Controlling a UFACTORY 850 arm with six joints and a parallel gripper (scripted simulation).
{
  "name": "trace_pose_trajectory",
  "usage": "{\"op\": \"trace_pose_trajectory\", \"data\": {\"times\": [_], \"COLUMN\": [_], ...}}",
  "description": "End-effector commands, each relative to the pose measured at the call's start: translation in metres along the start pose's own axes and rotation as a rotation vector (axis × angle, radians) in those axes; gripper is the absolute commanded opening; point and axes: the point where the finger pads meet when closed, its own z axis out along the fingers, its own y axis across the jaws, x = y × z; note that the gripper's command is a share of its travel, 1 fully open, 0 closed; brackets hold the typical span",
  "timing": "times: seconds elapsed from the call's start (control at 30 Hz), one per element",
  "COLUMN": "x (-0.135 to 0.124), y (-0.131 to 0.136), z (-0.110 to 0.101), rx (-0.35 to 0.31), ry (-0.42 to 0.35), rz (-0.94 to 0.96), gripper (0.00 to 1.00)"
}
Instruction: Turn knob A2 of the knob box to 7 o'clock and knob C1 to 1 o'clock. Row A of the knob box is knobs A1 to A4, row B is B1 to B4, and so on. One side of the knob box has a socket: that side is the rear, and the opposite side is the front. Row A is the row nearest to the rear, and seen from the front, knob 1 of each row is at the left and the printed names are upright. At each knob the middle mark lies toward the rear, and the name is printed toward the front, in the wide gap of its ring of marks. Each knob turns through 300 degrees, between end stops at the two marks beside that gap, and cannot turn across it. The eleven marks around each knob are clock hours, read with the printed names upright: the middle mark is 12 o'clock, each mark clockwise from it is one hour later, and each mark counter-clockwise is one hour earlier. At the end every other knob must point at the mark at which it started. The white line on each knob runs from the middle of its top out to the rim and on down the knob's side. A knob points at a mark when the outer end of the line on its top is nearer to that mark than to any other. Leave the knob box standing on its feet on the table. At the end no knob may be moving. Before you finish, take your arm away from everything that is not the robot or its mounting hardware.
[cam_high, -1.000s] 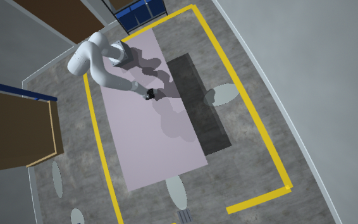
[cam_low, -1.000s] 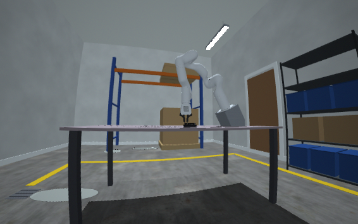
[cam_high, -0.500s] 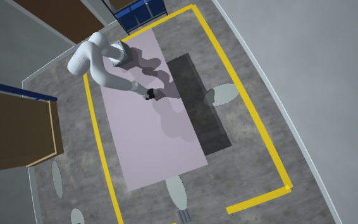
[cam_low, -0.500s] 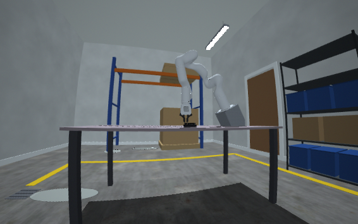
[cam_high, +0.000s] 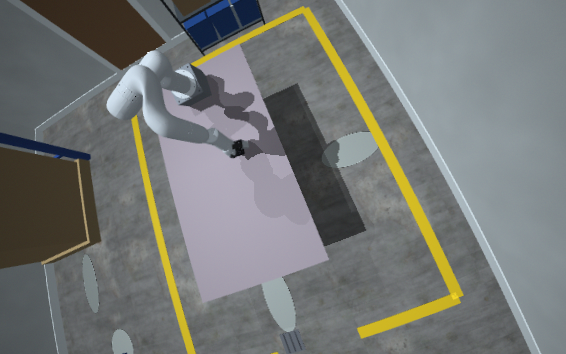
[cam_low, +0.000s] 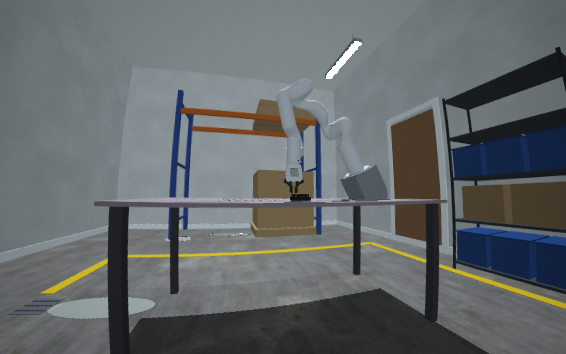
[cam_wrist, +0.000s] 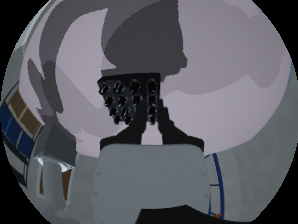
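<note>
The knob box (cam_wrist: 131, 100) is a small black box with rows of dark knobs, lying on the pale table (cam_high: 235, 190). It also shows in the overhead view (cam_high: 240, 148) and in the side view (cam_low: 300, 198). My gripper (cam_wrist: 152, 105) hangs straight down over the box, with its fingertips past the near edge of the box top, either side of the right-hand column of knobs. The fingers stand close together with only a narrow gap. I cannot tell which knob is under them or whether they touch it. The knob lines and printed names are too small to read.
The arm's grey base (cam_high: 192, 86) sits at the table's far corner. A dark mat (cam_high: 312, 165) lies on the floor along one long side of the table. Shelving with blue bins (cam_low: 505, 200) and cardboard boxes (cam_low: 282, 202) stands around the room.
</note>
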Motion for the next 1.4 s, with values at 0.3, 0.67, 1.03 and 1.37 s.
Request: {"op": "trace_pose_trajectory", "data": {"times": [0.3, 0.67, 1.03, 1.37], "x": [0.0, 0.0, 0.0, 0.0], "y": [0.001, 0.001, 0.001, 0.001], "z": [0.004, 0.01, 0.012, 0.012], "rx": [-0.001, -0.001, -0.001, -0.001], "ry": [0.001, 0.001, 0.001, 0.001], "rz": [0.0, 0.0, 0.0, 0.0], "gripper": [0.19, 0.19, 0.19, 0.19]}}
